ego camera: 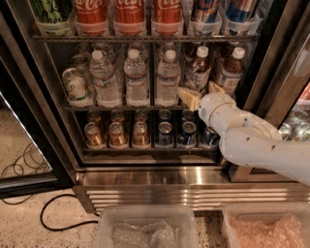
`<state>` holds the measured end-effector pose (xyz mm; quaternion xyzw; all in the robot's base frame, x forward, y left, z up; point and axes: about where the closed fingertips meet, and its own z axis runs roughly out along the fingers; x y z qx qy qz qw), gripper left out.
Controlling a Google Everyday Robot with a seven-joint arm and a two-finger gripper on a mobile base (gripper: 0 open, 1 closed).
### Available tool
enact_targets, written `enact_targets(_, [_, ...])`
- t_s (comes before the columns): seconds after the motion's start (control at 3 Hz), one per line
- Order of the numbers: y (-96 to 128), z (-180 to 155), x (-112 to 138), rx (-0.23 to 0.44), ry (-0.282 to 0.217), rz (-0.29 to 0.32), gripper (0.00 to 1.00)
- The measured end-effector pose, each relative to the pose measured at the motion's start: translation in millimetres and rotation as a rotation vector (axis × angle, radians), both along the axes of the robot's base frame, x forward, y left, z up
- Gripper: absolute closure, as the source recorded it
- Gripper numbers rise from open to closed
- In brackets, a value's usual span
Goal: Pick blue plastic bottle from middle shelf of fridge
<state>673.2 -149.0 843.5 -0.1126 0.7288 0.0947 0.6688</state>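
The fridge (160, 177) stands open, and its middle shelf (126, 107) is a dark wire rack. Two blue plastic bottles of amber drink with white caps stand at the shelf's right: one (197, 71) just behind my gripper, the other (231, 70) further right. My gripper (202, 93), on a white arm coming in from the lower right, is at the shelf's front edge. It is open, with one pale finger (189, 99) left of the nearer bottle's base and the other (216, 87) to its right. The fingers hide the bottle's bottom, so I cannot tell whether they touch it.
Three clear water bottles (137, 77) and a can (76, 87) fill the shelf's left. Cola cans (130, 14) stand above, drink cans (140, 133) below. The black door frame (34, 121) is at left. Clear bins (145, 227) with bubble wrap and a black cable (58, 225) are below.
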Motion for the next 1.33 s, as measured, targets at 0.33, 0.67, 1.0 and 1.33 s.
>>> enact_targets(0.33, [-8, -1, 14, -0.011, -0.006, -0.033, 0.27])
enact_targets(0.67, [-18, 1, 24, -0.018, -0.014, -0.066, 0.27])
enact_targets(1.0, [-24, 3, 31, -0.018, -0.02, -0.094, 0.27])
enact_targets(1.33, [-23, 3, 30, -0.018, -0.02, -0.094, 0.27])
